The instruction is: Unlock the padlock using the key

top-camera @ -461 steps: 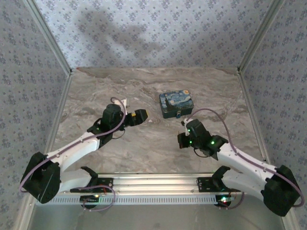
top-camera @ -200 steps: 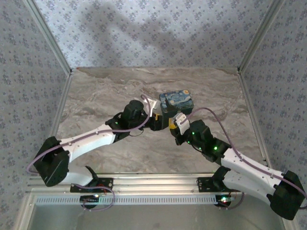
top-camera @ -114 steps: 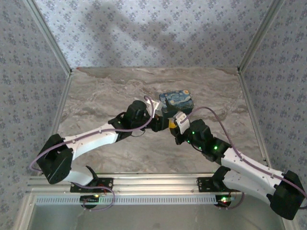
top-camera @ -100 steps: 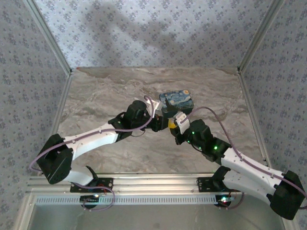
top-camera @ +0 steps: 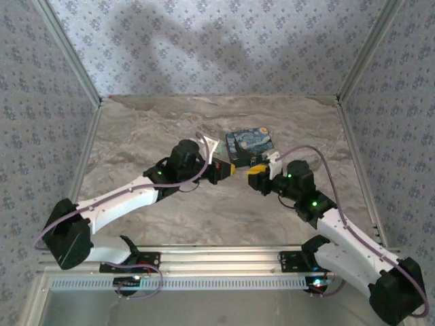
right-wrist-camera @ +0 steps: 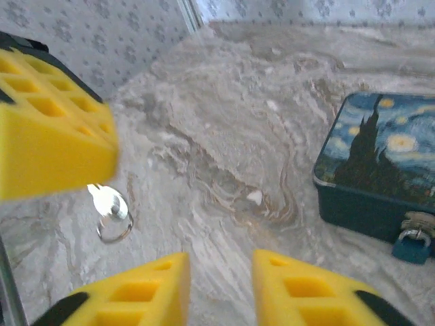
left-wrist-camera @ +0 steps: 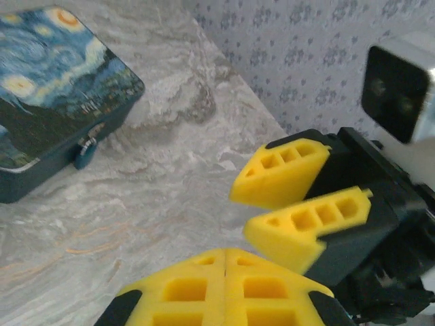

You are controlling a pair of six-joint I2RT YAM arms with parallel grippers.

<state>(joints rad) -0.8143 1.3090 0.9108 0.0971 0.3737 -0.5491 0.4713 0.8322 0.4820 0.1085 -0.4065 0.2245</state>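
Observation:
The tiny blue-grey padlock (right-wrist-camera: 411,246) hangs from the latch on the front of the swirl-painted box (right-wrist-camera: 387,153); in the left wrist view the padlock (left-wrist-camera: 86,151) sits at the box's (left-wrist-camera: 47,95) near edge. My left gripper (top-camera: 228,170) is shut, its fingers (left-wrist-camera: 224,278) pressed together. In the right wrist view the silvery key (right-wrist-camera: 107,202) with its ring dangles from that gripper's yellow fingertip (right-wrist-camera: 51,142). My right gripper (top-camera: 257,178) is open with nothing between its fingers (right-wrist-camera: 153,285), facing the left one just in front of the box.
The marble table (top-camera: 149,136) is walled by patterned panels on three sides. The box (top-camera: 249,146) stands just behind both grippers. The right arm's white camera block (left-wrist-camera: 401,88) looms close to the left gripper.
The two grippers, bunched together at the box's front half a second ago, have drawn apart; the right arm swung to the right. 2.3 s ago both arms were far apart.

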